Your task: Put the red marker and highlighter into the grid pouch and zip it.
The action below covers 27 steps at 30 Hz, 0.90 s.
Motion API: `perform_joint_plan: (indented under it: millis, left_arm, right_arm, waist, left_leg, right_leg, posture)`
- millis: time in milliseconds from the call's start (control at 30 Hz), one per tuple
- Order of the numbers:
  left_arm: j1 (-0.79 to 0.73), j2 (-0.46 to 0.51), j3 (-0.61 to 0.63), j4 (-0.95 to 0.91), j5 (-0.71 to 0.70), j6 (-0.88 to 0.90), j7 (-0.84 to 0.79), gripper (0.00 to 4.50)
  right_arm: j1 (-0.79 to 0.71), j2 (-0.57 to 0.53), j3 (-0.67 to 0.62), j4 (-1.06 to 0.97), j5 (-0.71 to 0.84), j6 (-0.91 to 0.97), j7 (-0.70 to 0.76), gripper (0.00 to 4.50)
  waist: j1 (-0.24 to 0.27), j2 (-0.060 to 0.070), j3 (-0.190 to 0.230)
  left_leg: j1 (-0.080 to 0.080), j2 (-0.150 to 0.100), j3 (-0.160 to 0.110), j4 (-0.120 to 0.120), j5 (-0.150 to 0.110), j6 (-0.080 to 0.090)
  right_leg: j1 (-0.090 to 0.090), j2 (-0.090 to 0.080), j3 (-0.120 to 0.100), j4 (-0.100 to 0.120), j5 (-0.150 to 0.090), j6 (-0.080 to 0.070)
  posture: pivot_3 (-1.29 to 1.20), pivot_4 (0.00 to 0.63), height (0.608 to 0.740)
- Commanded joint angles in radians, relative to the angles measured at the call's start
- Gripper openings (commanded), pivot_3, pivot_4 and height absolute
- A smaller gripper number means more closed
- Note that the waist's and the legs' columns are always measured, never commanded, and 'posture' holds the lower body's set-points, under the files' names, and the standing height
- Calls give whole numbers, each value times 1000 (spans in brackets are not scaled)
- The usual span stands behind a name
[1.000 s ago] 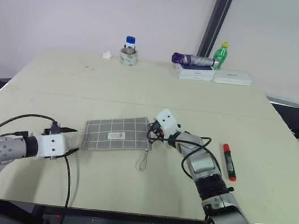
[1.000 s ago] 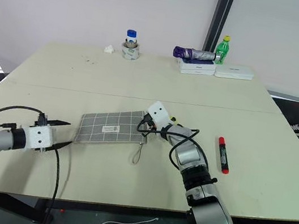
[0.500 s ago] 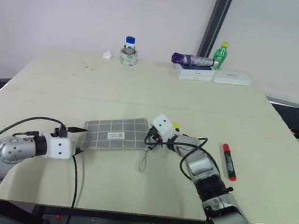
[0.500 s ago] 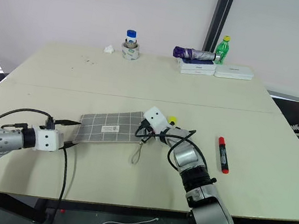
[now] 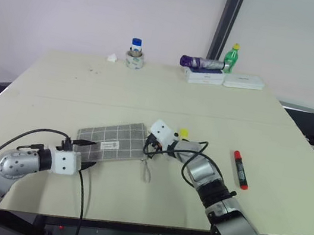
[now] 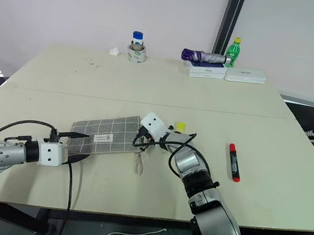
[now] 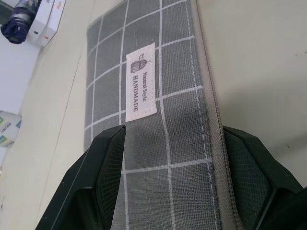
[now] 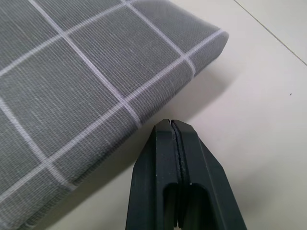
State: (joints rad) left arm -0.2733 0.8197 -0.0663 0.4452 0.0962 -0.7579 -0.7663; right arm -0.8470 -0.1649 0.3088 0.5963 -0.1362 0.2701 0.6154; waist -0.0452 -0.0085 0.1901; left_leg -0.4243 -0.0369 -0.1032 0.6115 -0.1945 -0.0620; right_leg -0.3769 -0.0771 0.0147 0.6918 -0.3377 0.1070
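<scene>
1. On the worktop (image 5: 61, 77), the grid pouch (image 5: 110, 143) lies flat between both grippers.
2. The left gripper (image 5: 86, 153) stands wide apart, its fingers (image 7: 103, 158) straddling the pouch's end.
3. The right gripper (image 5: 147, 147) is pressed closed on nothing, beside the pouch's other end.
4. The highlighter (image 5: 183, 133) lies just behind the right gripper; the red marker (image 5: 240, 169) lies well to its right.

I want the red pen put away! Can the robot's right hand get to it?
Probably yes. The red marker lies alone on open table, nothing around it. The right hand is shut beside the grid pouch, so it must swing over and open.
</scene>
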Motion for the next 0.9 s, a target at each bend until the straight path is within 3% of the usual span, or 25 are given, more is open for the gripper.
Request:
perform_joint_plan:
  millis: [33,233,500,700,900]
  left_arm:
    - [16,15,1,-7,5,3,2,3137]
    - [29,33,20,2,10,16,22,3137]
    - [217,134,102,-142,-131,97,-52,3137]
    - [258,186,182,-114,-34,109,51,3137]
    - [208,189,174,-55,91,119,171,3137]
  right_arm:
    - [-25,8,-7,0,-3,-24,-3,0]
    - [-20,7,-10,-11,-3,-22,-7,0]
    - [-27,-11,-24,-7,-1,-25,-15,0]
    - [-42,-5,-28,11,1,-33,-18,0]
    - [-51,6,-26,23,3,-42,-20,0]
  waist:
    - [0,0,0]
    - [0,0,0]
    - [-22,0,0]
    - [-23,0,0]
    - [-23,0,0]
  left_leg:
    - [0,0,0,0,0,0]
    - [0,0,0,0,0,0]
    - [1,1,0,-1,0,0]
    - [1,2,0,-1,0,0]
    - [1,1,0,-1,0,0]
  right_leg:
    - [0,0,0,0,0,0]
    - [0,0,0,0,0,0]
    - [-1,1,1,1,0,0]
    - [-1,1,1,1,0,0]
    - [-1,1,1,1,0,0]
  posture:
    - [0,150,737]
    - [0,150,737]
    - [0,150,737]
    - [0,150,737]
    - [0,150,737]
